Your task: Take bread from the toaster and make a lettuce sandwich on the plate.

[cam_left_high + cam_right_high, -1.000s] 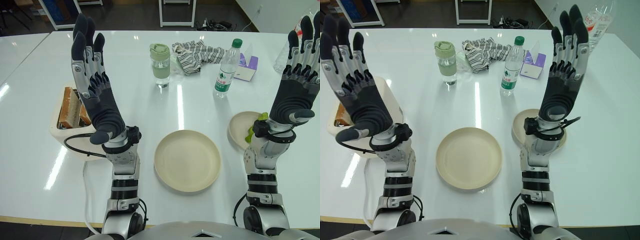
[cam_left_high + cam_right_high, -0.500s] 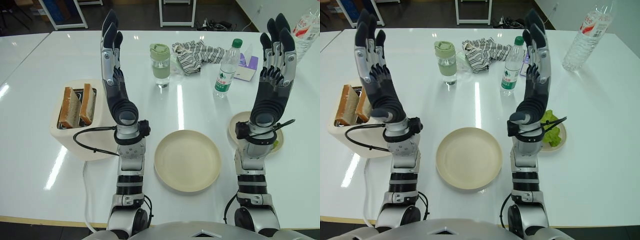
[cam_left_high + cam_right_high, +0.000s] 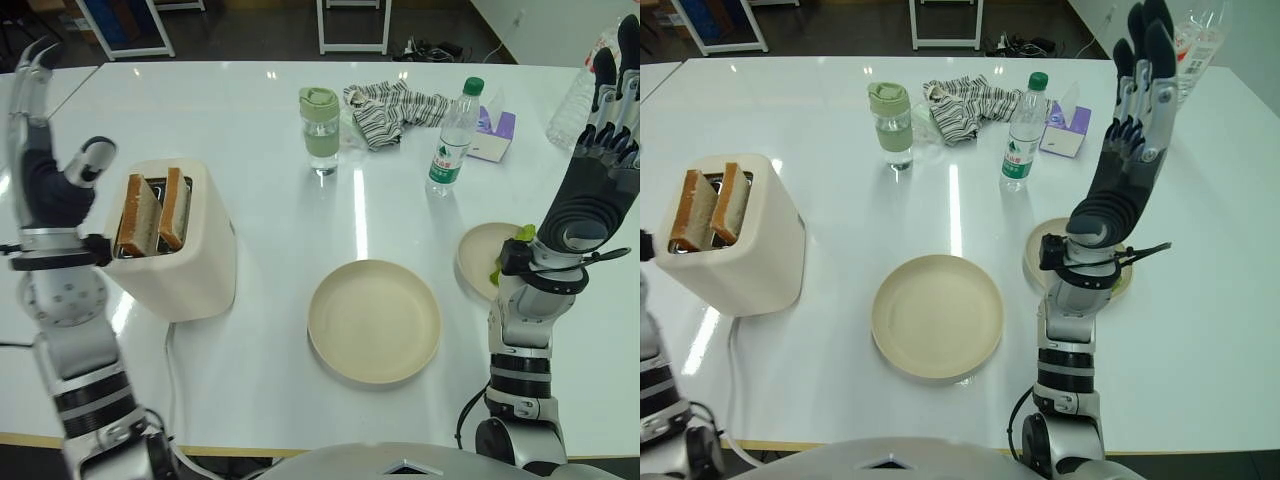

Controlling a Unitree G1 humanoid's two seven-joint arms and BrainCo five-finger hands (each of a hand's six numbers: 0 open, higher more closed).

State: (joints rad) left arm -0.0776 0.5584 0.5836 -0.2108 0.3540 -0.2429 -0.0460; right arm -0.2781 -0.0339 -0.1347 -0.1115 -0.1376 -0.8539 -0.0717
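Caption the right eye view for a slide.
Two bread slices stand in the cream toaster beside the round cream plate; the black right hand is raised, open.

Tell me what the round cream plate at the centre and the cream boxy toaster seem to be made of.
Round cream plate: probably matte plastic or ceramic; its surface is dull, without glare.
Cream boxy toaster: likely a plastic shell with a satin finish; soft rounded corners, faint sheen only.

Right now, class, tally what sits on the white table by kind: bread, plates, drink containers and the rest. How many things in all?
Bread slices: 2
Plates: 2
Water bottles: 2
Tumbler: 1
Toaster: 1
Lettuce: 1
Striped cloth: 1
Tissue pack: 1
Total: 11
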